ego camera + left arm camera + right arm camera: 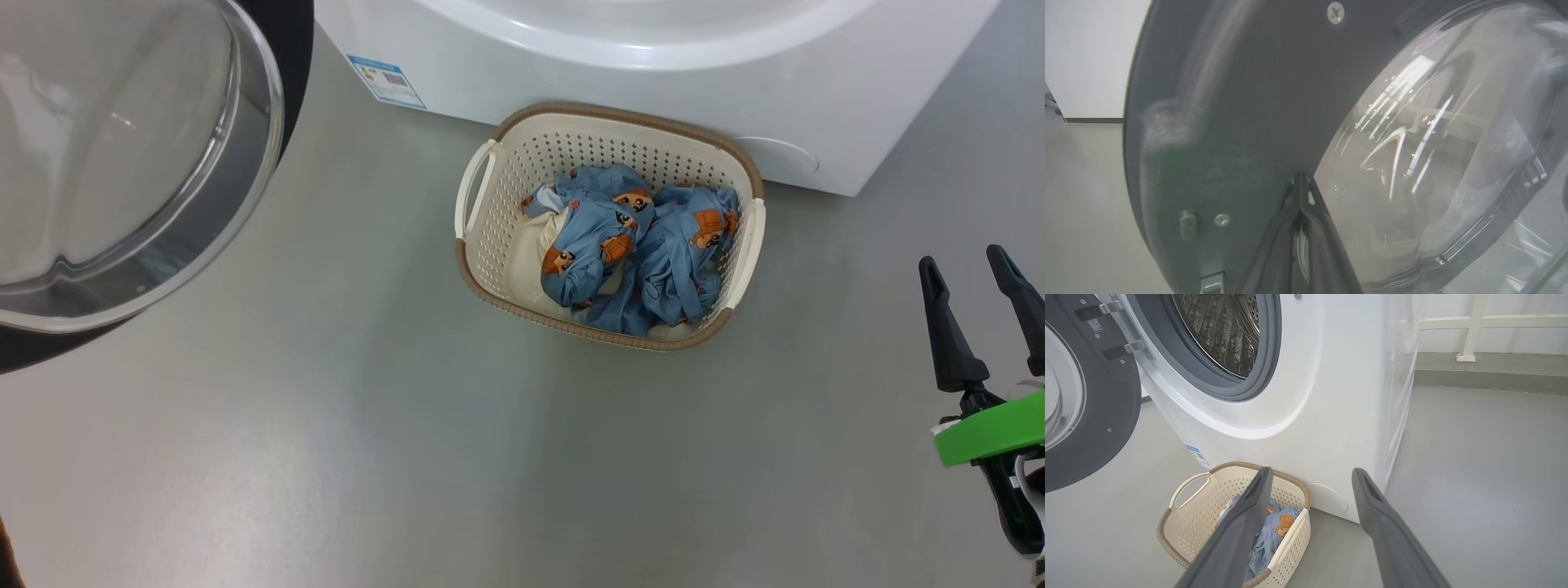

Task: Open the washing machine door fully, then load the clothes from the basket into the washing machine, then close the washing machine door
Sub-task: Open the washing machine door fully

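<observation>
Clothes [629, 245] sit heaped in the basket [620, 114] against the washing machine [571, 73], ahead and left of the empty, wide-spread right gripper [962, 260], the nearer arm, while the pinched-shut left gripper [1301, 183] noses close to the swung-open washing machine door [1229, 122].

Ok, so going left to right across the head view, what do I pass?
washing machine door → blue label sticker → basket → open fingers of the right gripper
</observation>
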Tool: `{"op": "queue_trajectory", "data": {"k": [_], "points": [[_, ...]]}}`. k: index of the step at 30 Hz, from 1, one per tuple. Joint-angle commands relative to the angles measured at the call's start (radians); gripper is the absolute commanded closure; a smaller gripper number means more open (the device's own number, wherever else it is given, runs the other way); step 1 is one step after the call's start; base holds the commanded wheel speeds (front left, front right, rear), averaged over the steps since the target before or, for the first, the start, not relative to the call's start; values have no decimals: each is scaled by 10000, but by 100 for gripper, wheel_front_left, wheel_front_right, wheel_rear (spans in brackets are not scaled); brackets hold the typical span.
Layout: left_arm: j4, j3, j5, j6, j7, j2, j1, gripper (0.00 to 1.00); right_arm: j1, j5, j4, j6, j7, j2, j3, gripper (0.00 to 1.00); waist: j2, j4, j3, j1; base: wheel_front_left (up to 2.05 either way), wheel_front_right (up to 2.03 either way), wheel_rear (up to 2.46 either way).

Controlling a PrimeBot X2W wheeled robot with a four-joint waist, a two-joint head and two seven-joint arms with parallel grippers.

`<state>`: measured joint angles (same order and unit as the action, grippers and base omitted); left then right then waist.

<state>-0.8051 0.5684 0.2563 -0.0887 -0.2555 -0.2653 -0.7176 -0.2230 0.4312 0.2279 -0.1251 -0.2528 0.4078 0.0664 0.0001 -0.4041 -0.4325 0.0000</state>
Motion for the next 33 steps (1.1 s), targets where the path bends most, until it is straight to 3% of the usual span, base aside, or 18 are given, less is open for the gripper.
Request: {"op": "queue_trajectory", "data": {"k": [1,16,17,18,20,21,22,23,33], "points": [[174,311,-154,-27,-62,-744,-12,100,-71,-73,-159,-56,-90,64,223,0,-1,-18,127,0,0,0,0],[866,639,-647,-328,-63,-163,1236,98,382,6,-1,-56,-90,-387,271,0,-1,-128,1411,0,0,0,0],[963,568,-688,-352,-63,-109,1360,88,426,13,2,-56,-90,-422,276,0,-1,-142,1505,0,0,0,0],[1048,501,-705,-371,-63,-45,1486,71,468,18,6,-56,-90,-456,288,0,-1,-154,1601,0,0,0,0],[1240,356,-719,-397,-63,63,1728,51,554,34,12,-56,-90,-531,306,0,-1,-175,1798,0,0,0,0],[1340,310,-678,-405,-63,110,1840,29,597,41,11,-56,-90,-566,318,0,-1,-178,1889,0,0,0,0],[1460,161,-625,-410,-63,156,1960,21,634,47,14,-56,-90,-599,332,0,-1,-180,1986,0,0,0,0],[1594,-33,-538,-413,-63,190,2099,0,673,55,19,-56,-90,-636,344,0,-1,-177,2082,0,0,0,0],[3333,-1849,447,-418,-63,217,3832,0,1121,105,-2,-56,-90,-919,295,0,-1,61,2920,0,0,0,0]]}}
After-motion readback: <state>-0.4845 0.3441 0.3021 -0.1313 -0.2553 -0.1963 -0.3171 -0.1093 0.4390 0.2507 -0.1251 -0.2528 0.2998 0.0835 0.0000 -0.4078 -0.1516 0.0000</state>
